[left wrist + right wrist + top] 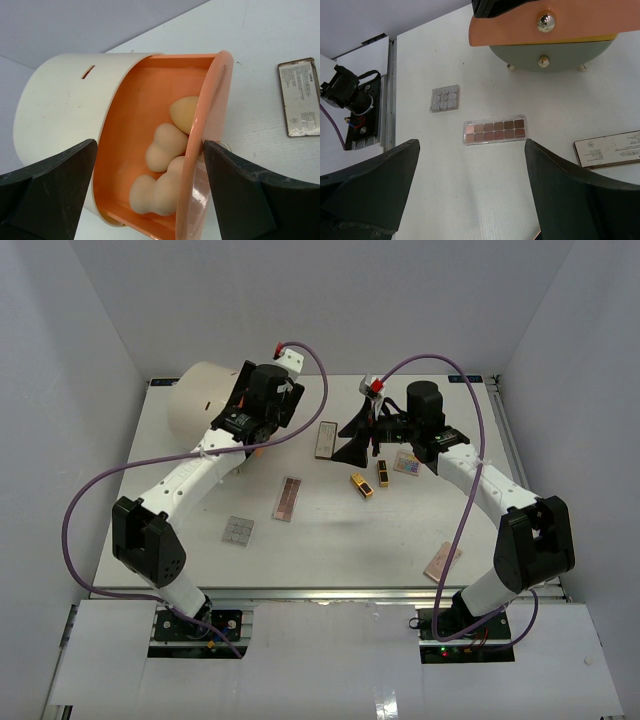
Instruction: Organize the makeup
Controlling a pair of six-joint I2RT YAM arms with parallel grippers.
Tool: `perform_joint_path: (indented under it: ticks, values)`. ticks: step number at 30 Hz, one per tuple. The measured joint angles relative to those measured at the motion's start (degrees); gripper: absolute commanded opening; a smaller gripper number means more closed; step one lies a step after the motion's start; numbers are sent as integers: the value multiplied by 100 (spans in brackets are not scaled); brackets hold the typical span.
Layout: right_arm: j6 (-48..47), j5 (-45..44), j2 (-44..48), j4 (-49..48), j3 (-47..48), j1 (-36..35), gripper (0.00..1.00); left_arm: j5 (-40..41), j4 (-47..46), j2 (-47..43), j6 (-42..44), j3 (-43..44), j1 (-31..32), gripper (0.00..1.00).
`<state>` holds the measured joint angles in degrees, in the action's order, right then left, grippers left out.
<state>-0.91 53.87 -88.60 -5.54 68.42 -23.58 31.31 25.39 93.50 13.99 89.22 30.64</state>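
Arm on left outstretched, left gripper wide open, empty, straddling orange drawer, tan sponges between its fingers. Right gripper wide open, empty; pinkish palette just ahead on tabletop.

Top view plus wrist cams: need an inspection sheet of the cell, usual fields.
Surface: white table, no damage seen.
Job's things: four sponges in the open orange drawer; two lipsticks and several palettes loose on the table; one pink palette near the front edge by the right arm.
Clutter: nothing seen.
Grippers: left gripper open, jaws either side of the open drawer; right gripper open over the table, holding nothing.
Cables: purple cables loop off both arms.
Surroundings: white walls; cream drawer unit at far left.
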Motion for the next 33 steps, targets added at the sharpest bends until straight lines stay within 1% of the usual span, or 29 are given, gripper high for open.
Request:
perform_joint_path:
  ticks: [6, 12, 24, 33]
  values:
    - [0, 35, -2, 0, 0, 1, 92, 380, -344, -5, 478, -150, 68, 98]
    - [-2, 37, -2, 2, 0, 7, 92, 548, -407, -5, 668, -151, 7, 98]
    - [-15, 76, -2, 2, 0, 38, 92, 459, -371, 4, 469, -151, -636, 98]
    - [-77, 110, -12, 82, 0, 38, 92, 368, -154, 206, 163, -33, -800, 98]
